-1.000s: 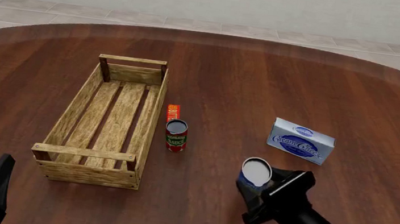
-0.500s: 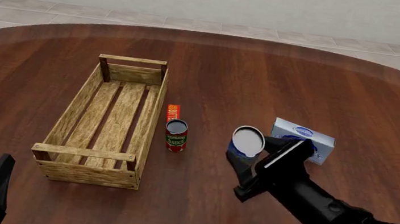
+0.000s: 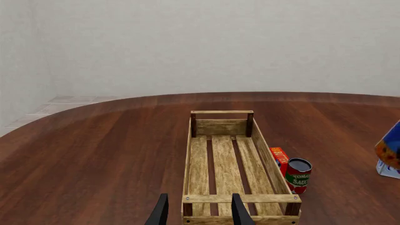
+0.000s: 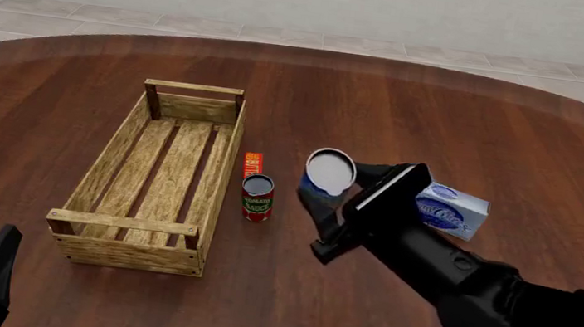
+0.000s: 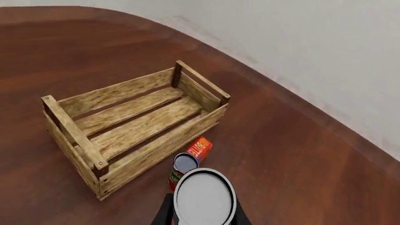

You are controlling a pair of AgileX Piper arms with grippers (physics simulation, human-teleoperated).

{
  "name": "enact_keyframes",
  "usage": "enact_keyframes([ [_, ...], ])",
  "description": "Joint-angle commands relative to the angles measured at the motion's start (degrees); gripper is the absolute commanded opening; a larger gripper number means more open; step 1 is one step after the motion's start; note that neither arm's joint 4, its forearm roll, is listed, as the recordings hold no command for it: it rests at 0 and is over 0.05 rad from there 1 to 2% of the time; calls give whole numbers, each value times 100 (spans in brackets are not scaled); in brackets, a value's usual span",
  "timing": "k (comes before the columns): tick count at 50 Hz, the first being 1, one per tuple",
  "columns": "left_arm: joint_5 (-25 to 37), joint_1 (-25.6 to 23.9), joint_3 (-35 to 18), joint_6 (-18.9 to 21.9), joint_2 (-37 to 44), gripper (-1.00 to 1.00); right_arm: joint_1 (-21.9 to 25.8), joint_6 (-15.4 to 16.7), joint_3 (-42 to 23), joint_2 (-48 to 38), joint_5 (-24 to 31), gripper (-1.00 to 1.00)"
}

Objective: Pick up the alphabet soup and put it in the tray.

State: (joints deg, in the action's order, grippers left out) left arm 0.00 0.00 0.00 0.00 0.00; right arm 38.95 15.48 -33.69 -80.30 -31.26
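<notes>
the right gripper [image 4: 325, 186] is gripping the alphabet soup [image 4: 329, 173] up off the table [image 4: 476, 119], tilted and between the tomato can [image 4: 257, 197] and cream cheese box [image 4: 450, 208], probably to clear the tray [image 4: 112, 160] wall, while the left gripper [image 3: 198, 210] is idling, fingers apart.

small red can [image 3: 298, 175] reads "tomato sauce".
</notes>
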Motion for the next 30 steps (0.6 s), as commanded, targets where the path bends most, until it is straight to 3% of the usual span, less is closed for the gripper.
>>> enact_keyframes([
  [1,0,0,0,0,0,100,155,-105,-546,-79,246,-100],
  [30,0,0,0,0,0,100,433,-121,-2331,-865,1018,-100],
])
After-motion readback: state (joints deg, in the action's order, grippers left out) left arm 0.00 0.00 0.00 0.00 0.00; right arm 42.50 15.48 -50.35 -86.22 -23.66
